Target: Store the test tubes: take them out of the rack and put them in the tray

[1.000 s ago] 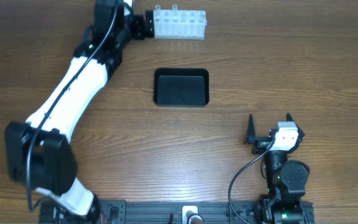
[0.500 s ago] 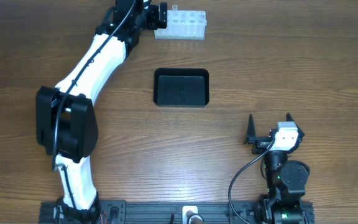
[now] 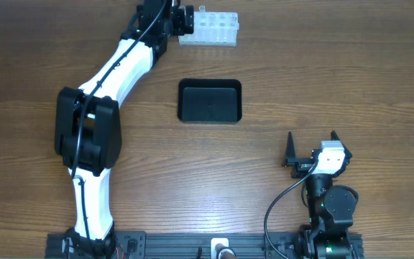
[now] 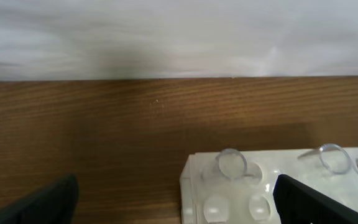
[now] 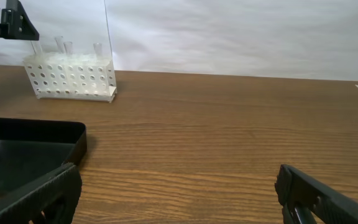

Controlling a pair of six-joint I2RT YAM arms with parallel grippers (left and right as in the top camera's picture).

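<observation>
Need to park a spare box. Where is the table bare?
Bare wood: right of the tray and rack, beyond the right gripper; also between tray, left arm and right gripper. Crowded at the rack's left end, by the left gripper.

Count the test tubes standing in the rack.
4 show, all upright in the rack: two test tubes close together, one more tube nearer each end. The left pincer may hide more.

brown wood-grain table (image 3: 351, 79) is filling the top view, grain running left-right, w/ soft even light lying on it. in both wrist views a plain white wall (image 5: 241, 31) is rising right behind the table's far edge. in the left wrist view a faint shadow is dimming part of that wall.
</observation>
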